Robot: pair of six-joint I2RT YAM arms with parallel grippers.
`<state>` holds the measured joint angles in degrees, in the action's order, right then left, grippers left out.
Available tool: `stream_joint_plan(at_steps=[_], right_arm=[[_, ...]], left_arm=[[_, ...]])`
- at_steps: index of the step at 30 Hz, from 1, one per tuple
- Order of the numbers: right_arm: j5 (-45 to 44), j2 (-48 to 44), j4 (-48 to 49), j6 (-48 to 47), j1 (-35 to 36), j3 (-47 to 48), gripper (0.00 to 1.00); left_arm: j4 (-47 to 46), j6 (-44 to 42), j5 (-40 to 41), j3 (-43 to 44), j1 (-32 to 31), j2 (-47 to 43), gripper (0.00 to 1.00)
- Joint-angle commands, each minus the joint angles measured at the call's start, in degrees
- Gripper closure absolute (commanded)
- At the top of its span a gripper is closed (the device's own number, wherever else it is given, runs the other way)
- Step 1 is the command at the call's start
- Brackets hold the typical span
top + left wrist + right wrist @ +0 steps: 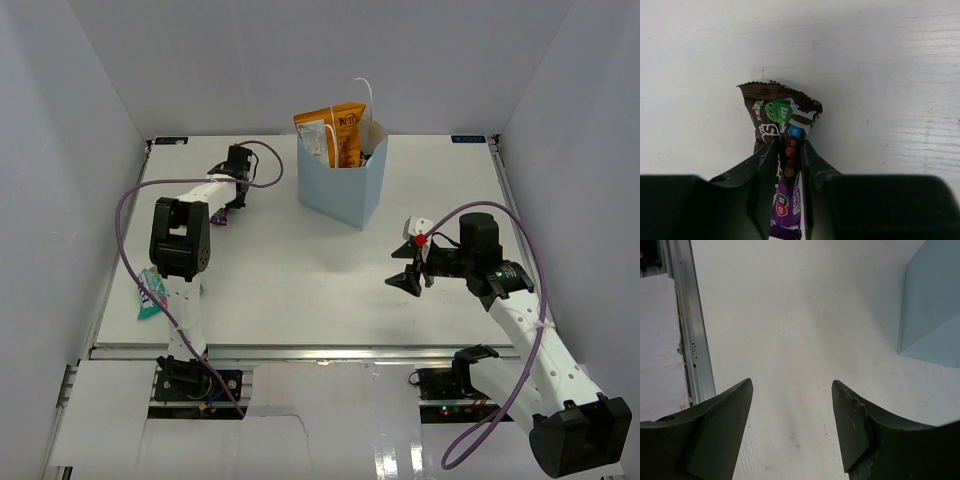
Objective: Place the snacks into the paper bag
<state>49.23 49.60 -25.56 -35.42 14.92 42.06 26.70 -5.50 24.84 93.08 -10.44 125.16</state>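
The light blue paper bag (340, 187) stands upright at the back centre with an orange chip bag (340, 132) sticking out of its top. Its corner shows in the right wrist view (932, 315). My left gripper (789, 150) is shut on the dark purple candy packet (782, 122), which lies against the table; in the top view the gripper (223, 208) is at the back left. A green packet (152, 293) lies by the left edge. My right gripper (412, 270) is open and empty, right of centre, over bare table (792, 385). The blue and pink-red packets are not visible.
White walls close in the table on three sides. A metal rail (690, 340) runs along the near edge. The left arm's elbow (180, 238) stands next to the green packet. A purple cable (265, 165) loops beside the left wrist.
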Motion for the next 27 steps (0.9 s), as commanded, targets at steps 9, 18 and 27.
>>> stream_joint_plan(at_steps=[9, 18, 27], right_arm=[[4.4, -1.7, 1.1, -2.1, -2.3, -0.7, 0.30], [14.7, -2.6, -4.6, -20.4, -2.8, 0.3, 0.29], [17.3, 2.2, -22.2, -43.2, -1.9, 11.4, 0.26]], left_arm=[[0.9, 10.0, -16.3, -8.7, 0.0, -16.2, 0.94], [-0.9, 21.6, -44.7, -18.4, 0.0, -36.8, 1.00], [-1.3, 24.1, -68.5, -29.0, -5.3, -56.1, 1.00]])
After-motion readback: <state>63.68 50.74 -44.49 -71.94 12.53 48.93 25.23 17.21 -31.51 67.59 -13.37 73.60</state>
